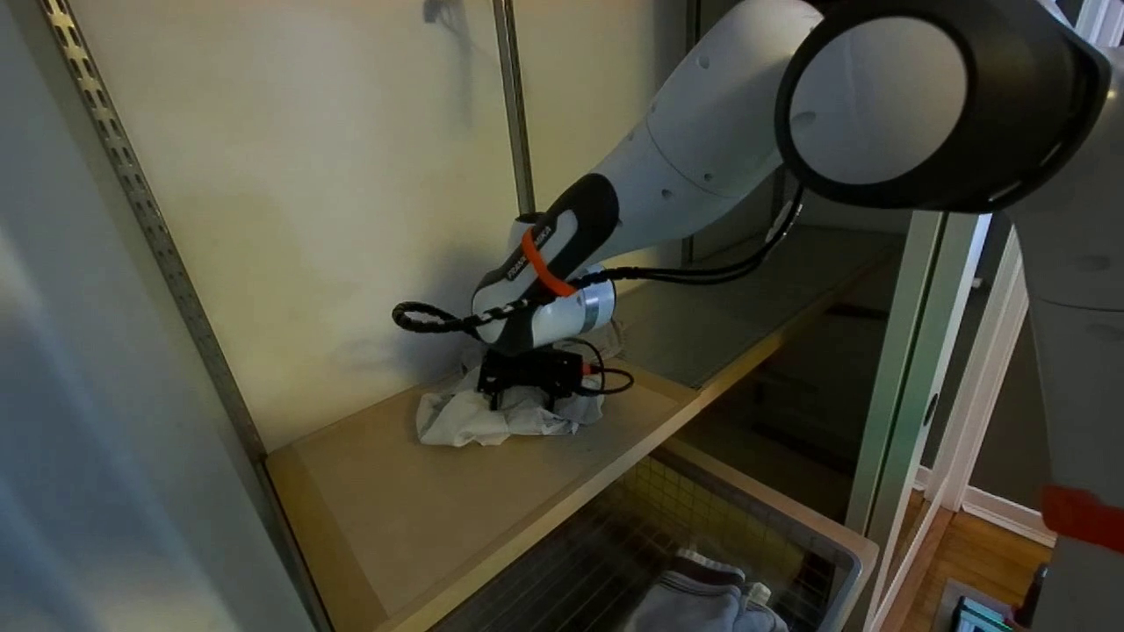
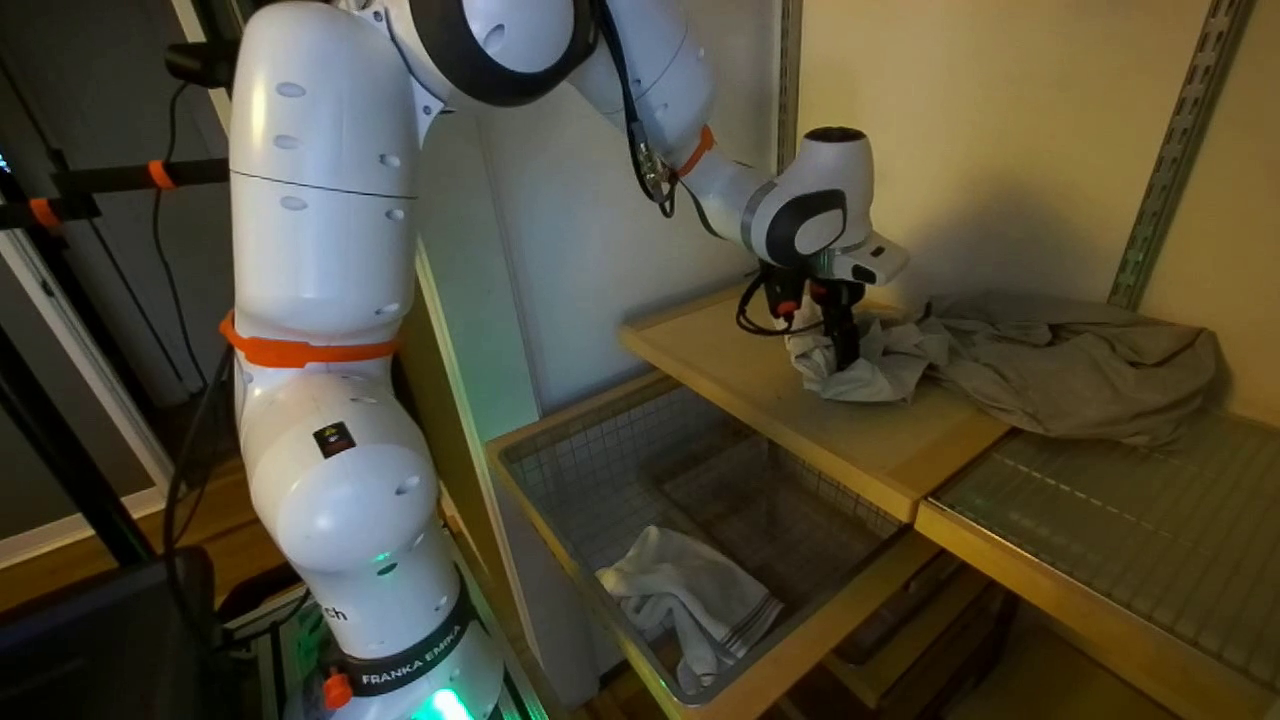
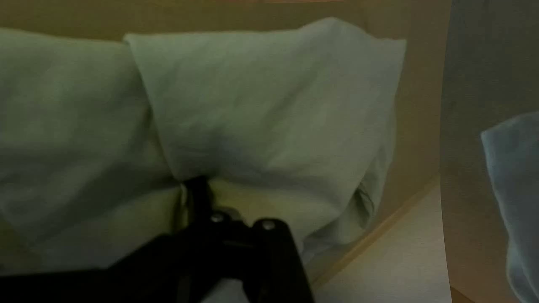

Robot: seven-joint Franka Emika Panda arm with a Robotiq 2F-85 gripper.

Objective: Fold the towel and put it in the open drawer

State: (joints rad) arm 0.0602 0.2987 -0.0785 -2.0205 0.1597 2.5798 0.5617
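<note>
- The gripper (image 2: 844, 352) points downward, its ends half hidden in the folds of cloth; the jaws stand wide open, but I cannot tell whether any fabric is pinched between them;
- directly beneath and around it, touching, lies the pale, rumpled towel (image 1: 470, 423); in the wrist view a black fingertip (image 3: 198, 194) presses in at a crease, a folded-over flap of the towel reaching out past it;
- just beside the gripper, a browner cloth (image 2: 1100, 375) spreads away in loose folds; whether it belongs to the towel I cannot tell;
- under the gripper and the towel runs the wooden shelf (image 1: 413, 518);
- lower and farther off, well apart from the gripper, the open drawer (image 2: 830, 628) holds a white cloth (image 2: 700, 590) with a striped edge
</note>
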